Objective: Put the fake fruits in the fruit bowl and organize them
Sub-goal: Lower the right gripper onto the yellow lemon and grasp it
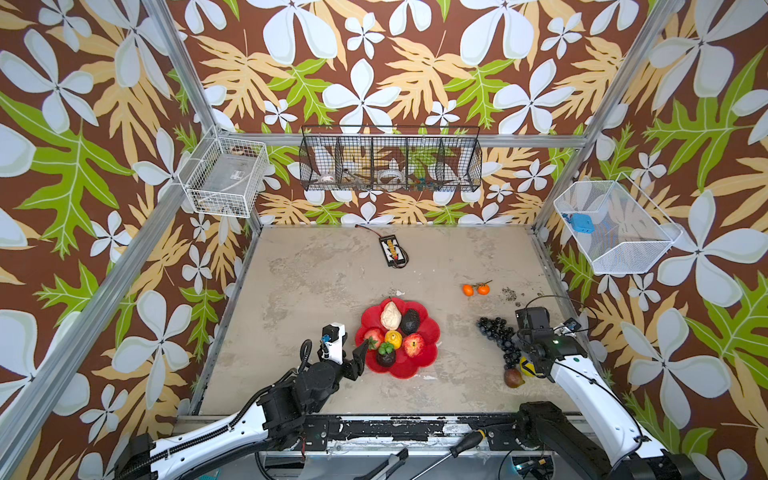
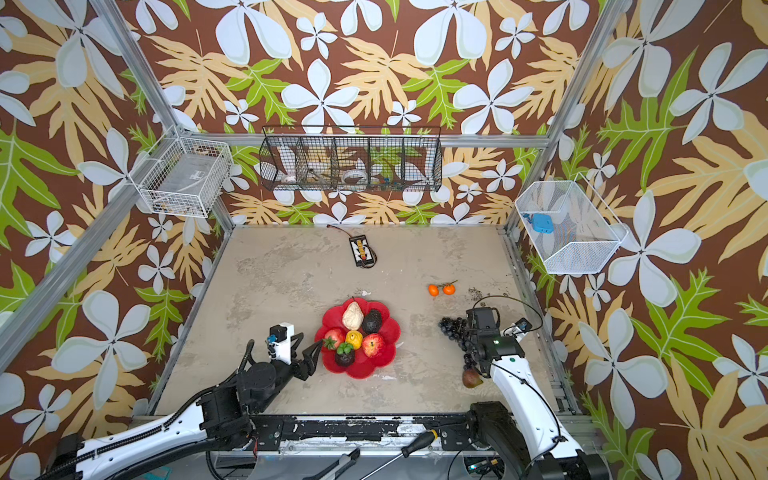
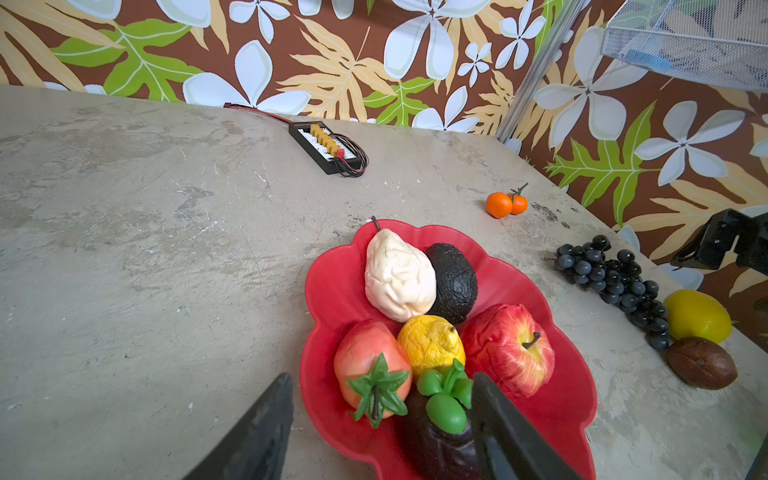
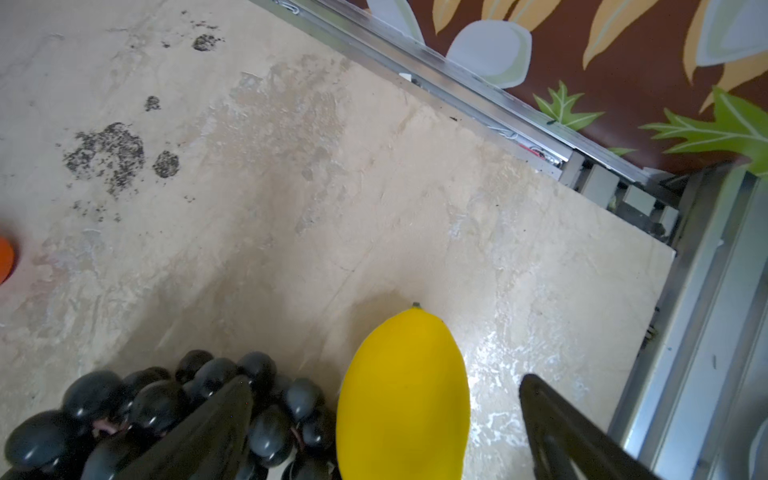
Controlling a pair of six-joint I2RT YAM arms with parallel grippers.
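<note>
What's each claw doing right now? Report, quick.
Left claw: open, holding nothing, at the dark purple plastic fruit with green leaves.
Right claw: open, straddling the smooth yellow plastic lemon, not gripping.

Glossy plastic fruit bowl (image 3: 336, 286), rough matt tabletop (image 3: 166, 249)

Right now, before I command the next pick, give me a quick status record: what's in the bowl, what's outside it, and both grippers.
Dish: red flower-shaped fruit bowl
In bowl: pale pear, dark avocado, red apple, wrinkled yellow fruit, red fruit with green calyx, dark fruit with green leaves
Outside bowl: two small oranges, grape bunch, lemon, brown fruit
Left arm: left gripper open, at the bowl's near-left rim beside the dark fruit
Right arm: right gripper open, jaws straddling the lemon, not closed
Other: black connector board at the back
</note>
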